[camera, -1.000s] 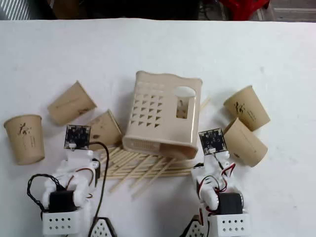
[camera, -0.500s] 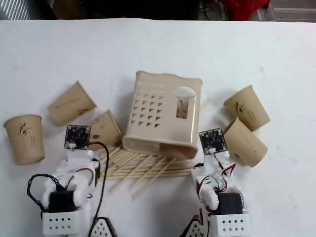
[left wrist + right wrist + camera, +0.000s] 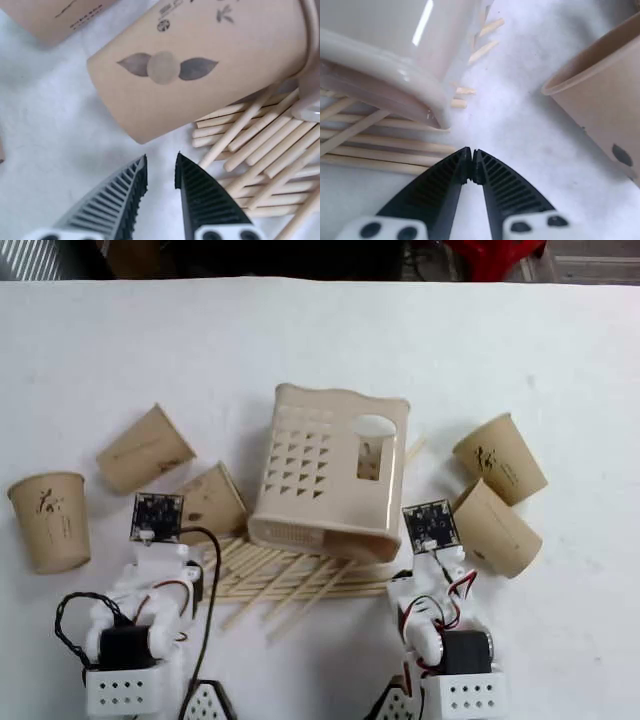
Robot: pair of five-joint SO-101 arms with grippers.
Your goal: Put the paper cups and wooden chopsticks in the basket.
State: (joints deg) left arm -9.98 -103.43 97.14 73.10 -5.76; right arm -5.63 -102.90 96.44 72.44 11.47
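The beige plastic basket point(image 3: 330, 470) lies tipped on the table's middle, its rim over a spread of wooden chopsticks point(image 3: 290, 575). Several brown paper cups lie around it: one point(image 3: 50, 520) at far left, two point(image 3: 145, 448) point(image 3: 212, 502) left of the basket, two point(image 3: 500, 457) point(image 3: 497, 528) to its right. My left gripper point(image 3: 161, 159) is narrowly open and holds nothing, just short of a lying cup point(image 3: 200, 65) beside chopsticks point(image 3: 260, 155). My right gripper point(image 3: 471, 152) is shut on nothing, between the basket's rim point(image 3: 385, 55) and a cup point(image 3: 605, 95).
Both arm bases point(image 3: 125, 650) point(image 3: 450, 660) stand at the table's near edge. A black cable point(image 3: 205, 620) runs by the left arm. The white tabletop point(image 3: 320, 340) stretches bare behind the basket.
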